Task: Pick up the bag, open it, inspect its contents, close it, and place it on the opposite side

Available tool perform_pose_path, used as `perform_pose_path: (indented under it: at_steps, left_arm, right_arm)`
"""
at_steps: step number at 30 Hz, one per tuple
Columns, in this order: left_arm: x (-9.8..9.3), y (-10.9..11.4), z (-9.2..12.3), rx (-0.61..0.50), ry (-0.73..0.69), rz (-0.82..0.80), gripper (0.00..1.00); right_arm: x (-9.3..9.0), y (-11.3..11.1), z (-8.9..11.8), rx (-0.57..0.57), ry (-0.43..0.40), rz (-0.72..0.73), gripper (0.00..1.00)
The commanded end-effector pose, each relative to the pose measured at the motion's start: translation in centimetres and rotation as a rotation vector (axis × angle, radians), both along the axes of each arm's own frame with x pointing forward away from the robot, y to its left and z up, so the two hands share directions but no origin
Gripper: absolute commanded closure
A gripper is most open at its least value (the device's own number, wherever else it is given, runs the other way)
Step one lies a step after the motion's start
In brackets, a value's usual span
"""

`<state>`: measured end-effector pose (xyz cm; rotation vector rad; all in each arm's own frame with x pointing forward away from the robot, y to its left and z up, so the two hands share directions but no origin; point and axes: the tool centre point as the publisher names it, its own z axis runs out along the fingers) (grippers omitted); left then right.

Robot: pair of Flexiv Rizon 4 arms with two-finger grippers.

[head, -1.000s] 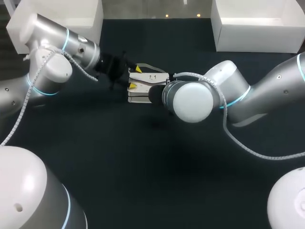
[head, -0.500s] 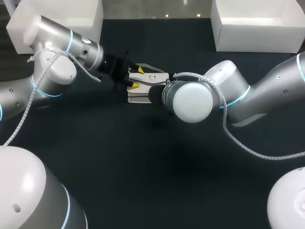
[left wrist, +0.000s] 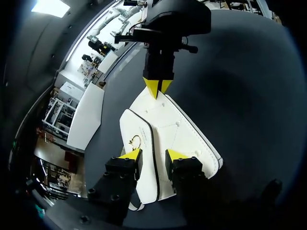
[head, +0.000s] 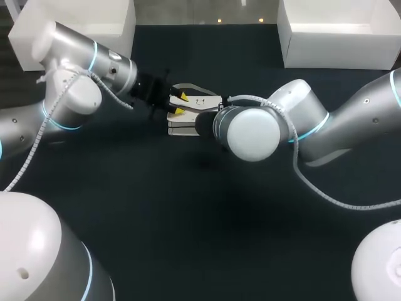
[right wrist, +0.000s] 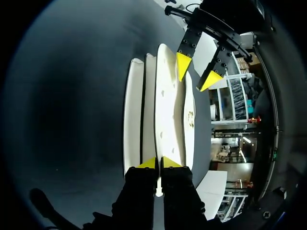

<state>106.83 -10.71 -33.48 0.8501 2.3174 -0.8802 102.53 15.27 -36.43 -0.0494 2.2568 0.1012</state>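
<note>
The white bag [head: 194, 116] lies flat near the middle of the dark desk [head: 200, 219], between my two arms, which come at it from opposite ends. My right tool [right wrist: 159, 163] is closed down on the bag's near end as its own wrist view shows it: the two yellow tips stand almost together, pinching the thin edge of the top flap from both sides. From the head view that tool is hidden behind my own right wrist. My left tool [head: 180, 103] is at the bag's other end with its fingers parted, gripping nothing. In the left wrist view the tips sit over the bag's face, one to each side of the black seam [left wrist: 154, 158] that runs along it. Seen from the right wrist, one of those tips touches the top flap while the other stands just beside the bag.
</note>
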Motion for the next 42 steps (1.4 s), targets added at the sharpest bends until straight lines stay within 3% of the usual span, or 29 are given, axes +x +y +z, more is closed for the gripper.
perform_pose_path:
  at_steps: [1,15,27,28,30,42]
  left_arm:
    - [0.1,-0.2,-0.5,-0.014,-0.014,0.0,0.65]
    - [1.1,-1.0,-1.4,-0.005,-0.051,0.003,0.78]
    - [1.7,-1.6,-1.8,0.017,-0.112,0.035,0.79]
    - [1.8,-1.7,-1.8,0.019,-0.112,0.042,0.82]
    - [2.1,-1.7,-1.8,0.021,-0.109,0.066,1.0]
    - [3.9,-1.1,0.5,0.01,0.031,0.174,1.0]
  right_arm:
    - [-0.2,0.0,-0.4,0.006,-0.018,0.003,1.0]
    - [-0.2,0.0,-0.4,0.006,-0.018,0.003,1.0]
    - [-0.2,0.0,-0.4,0.006,-0.018,0.003,1.0]
    - [-0.2,0.0,-0.4,0.006,-0.018,0.003,1.0]
    - [-0.2,0.0,-0.4,0.006,-0.018,0.003,1.0]
    - [-0.2,0.0,-0.4,0.006,-0.018,0.003,1.0]
